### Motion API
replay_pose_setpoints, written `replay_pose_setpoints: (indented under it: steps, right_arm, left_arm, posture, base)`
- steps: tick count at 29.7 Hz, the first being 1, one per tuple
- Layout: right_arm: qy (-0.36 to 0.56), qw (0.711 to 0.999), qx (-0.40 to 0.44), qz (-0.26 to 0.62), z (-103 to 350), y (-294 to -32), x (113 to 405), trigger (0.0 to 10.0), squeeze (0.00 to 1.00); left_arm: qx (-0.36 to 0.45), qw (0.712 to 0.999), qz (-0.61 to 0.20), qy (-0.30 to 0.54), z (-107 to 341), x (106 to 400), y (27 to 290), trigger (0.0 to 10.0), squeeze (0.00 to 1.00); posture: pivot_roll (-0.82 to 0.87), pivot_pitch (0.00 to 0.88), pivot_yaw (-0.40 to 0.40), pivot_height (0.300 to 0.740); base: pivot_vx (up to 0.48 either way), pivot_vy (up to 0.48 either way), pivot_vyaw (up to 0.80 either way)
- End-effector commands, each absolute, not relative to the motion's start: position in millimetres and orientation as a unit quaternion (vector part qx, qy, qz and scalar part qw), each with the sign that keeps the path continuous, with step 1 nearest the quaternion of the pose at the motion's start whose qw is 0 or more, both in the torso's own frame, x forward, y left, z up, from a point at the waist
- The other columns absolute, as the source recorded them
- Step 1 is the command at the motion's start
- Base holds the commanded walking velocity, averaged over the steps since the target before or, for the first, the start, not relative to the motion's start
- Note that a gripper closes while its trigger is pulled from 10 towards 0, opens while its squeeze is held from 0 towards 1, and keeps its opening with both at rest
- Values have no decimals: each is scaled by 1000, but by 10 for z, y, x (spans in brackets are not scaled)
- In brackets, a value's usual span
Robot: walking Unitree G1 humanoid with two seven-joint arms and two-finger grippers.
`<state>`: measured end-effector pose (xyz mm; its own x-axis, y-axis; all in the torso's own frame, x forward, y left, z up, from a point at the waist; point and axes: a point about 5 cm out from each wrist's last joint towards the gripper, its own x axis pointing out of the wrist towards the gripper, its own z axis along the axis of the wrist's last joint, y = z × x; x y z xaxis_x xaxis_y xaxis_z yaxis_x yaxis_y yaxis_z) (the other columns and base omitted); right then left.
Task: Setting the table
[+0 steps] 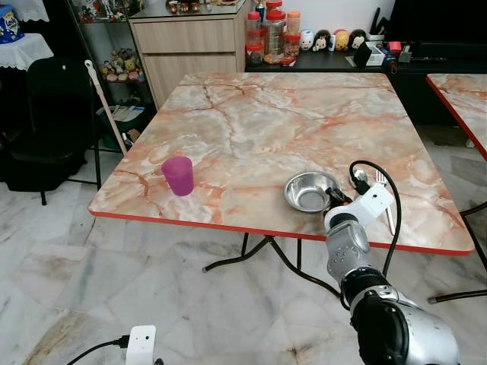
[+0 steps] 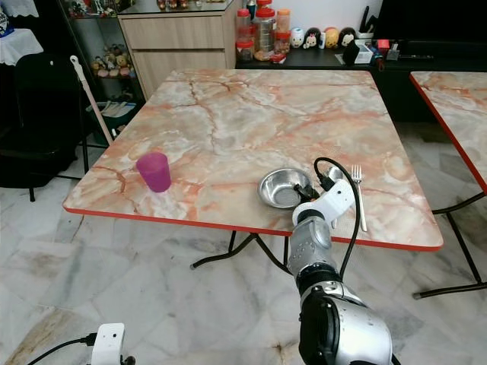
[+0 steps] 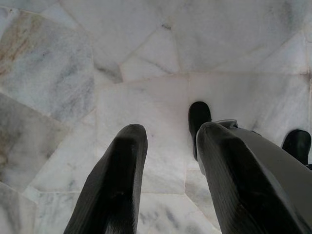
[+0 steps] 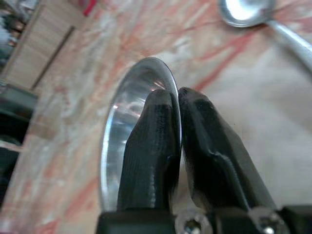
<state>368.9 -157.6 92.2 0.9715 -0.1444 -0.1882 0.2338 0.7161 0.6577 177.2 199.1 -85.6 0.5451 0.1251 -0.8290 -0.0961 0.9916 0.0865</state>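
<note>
Marbled pink square table [image 1: 251, 129] carries a shiny steel bowl [image 1: 308, 191] near its front edge, whose rim the right gripper [image 4: 176, 122] pinches between both fingers, so any sliding should stay slow and low, away from the steel spoon [image 4: 253, 14].

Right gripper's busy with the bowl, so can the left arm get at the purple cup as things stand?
Probably not yet: the left gripper hangs low over the floor, open, well short of the purple cup near the table edge.
</note>
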Motion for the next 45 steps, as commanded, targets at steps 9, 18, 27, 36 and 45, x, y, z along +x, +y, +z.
replay_pose_setpoints:
  steps: [9,18,27,36,45]
  right_arm:
    - [-26,878,476,-41,1244,-1483,3820,10000,0]
    - [-52,874,484,-7,1344,-1442,3844,10000,0]
    - [-43,905,423,26,1276,-1313,3787,10000,0]
    - [-75,910,398,86,1351,-1270,3750,10000,0]
    - [-96,896,406,154,1404,-1190,3685,10000,0]
  left_arm:
    - [28,878,71,473,-856,1760,2030,10000,0]
    - [30,878,71,473,-861,1750,2023,10000,0]
    - [56,875,81,474,-861,1733,2062,10000,0]
    - [60,873,87,477,-866,1712,2087,10000,0]
    - [63,872,85,478,-869,1704,2086,10000,0]
  posture:
    - [34,0,60,740]
    - [34,0,57,740]
    - [31,4,59,740]
    - [14,13,63,740]
    - [4,5,64,740]
  base:
    - [0,0,0]
    - [0,0,0]
    - [0,-110,0]
    - [0,-383,0]
    - [0,-383,0]
